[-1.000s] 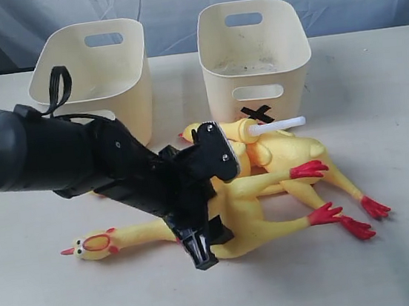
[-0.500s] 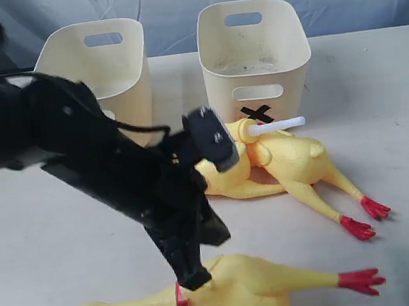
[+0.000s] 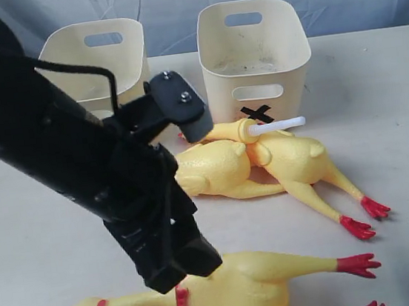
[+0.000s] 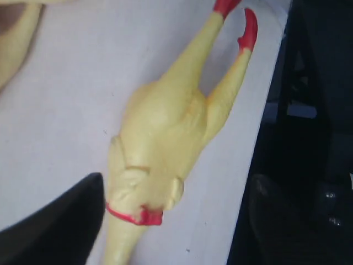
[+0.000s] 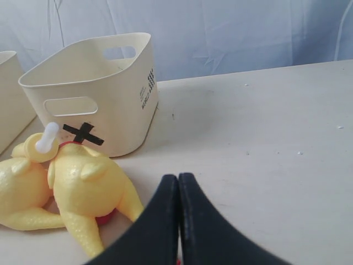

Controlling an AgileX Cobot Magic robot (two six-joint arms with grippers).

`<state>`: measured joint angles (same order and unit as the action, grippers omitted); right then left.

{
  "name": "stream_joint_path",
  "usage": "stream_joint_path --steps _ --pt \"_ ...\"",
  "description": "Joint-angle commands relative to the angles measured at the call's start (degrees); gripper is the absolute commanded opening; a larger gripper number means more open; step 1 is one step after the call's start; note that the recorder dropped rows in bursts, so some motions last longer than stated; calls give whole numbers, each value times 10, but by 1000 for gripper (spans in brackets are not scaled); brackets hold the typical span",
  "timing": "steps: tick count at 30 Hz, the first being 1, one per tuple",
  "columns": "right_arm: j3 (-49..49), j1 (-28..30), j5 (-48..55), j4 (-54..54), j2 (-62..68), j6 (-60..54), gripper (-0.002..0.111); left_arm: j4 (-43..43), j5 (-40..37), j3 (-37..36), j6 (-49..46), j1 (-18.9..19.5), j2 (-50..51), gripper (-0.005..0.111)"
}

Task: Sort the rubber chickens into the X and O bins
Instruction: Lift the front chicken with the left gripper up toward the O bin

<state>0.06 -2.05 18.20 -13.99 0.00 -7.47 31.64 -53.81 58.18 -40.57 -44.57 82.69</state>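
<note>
You have three rubber chickens and two bins on the bench point(image 3: 385, 101).

Both cream bins stand by the far edge. The X bin point(image 3: 285, 76) is about midway along it, with the black X point(image 3: 257, 113) on its near wall. The other bin point(image 3: 124, 77) sits toward the far left corner, and your left arm hides its mark.

Two chickens lie touching each other just in front of the X bin. The stick chicken point(image 3: 295, 158) has a white stick point(image 3: 279, 123) poking from its neck end and its two red feet pointing at the right edge. The plain chicken point(image 3: 210, 169) lies on its left.

The third chicken point(image 3: 258, 284) is along the near edge, head toward the near left corner. Your left gripper point(image 3: 171, 276) is over its neck, right by the red band point(image 3: 182, 301). In the left wrist view one finger point(image 4: 55, 221) sits beside that neck. The other is lost in dark blur, so you can't tell whether it is pinching.

Your right gripper point(image 5: 178, 178) has its fingers pressed together on nothing, near the stick chicken.
</note>
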Motion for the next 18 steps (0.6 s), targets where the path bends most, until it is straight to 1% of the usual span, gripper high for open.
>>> stream_joint_path --steps 1,5,9,11,13,14,16,18 --pt "-1 -3 -7 0 0 0 -1 21 17 2 -24 -1 58 77" --pt "-1 -3 -7 0 0 0 -1 64 46 2 -85 -9 115 77" --pt "-1 -3 -7 0 0 0 -1 7 146 2 -126 -30 164 77" --pt "-1 -3 -7 0 0 0 -1 -8 172 2 -125 -30 186 77" --pt "-1 -3 -7 0 0 0 -1 -12 171 2 -123 -26 217 77" --pt "-1 -3 -7 0 0 0 -1 -3 159 2 -123 -25 233 77" --pt "-1 -3 -7 0 0 0 -1 20 121 2 -126 -24 265 77" --pt "-1 -3 -7 0 0 0 -1 36 69 2 -126 -24 287 72"
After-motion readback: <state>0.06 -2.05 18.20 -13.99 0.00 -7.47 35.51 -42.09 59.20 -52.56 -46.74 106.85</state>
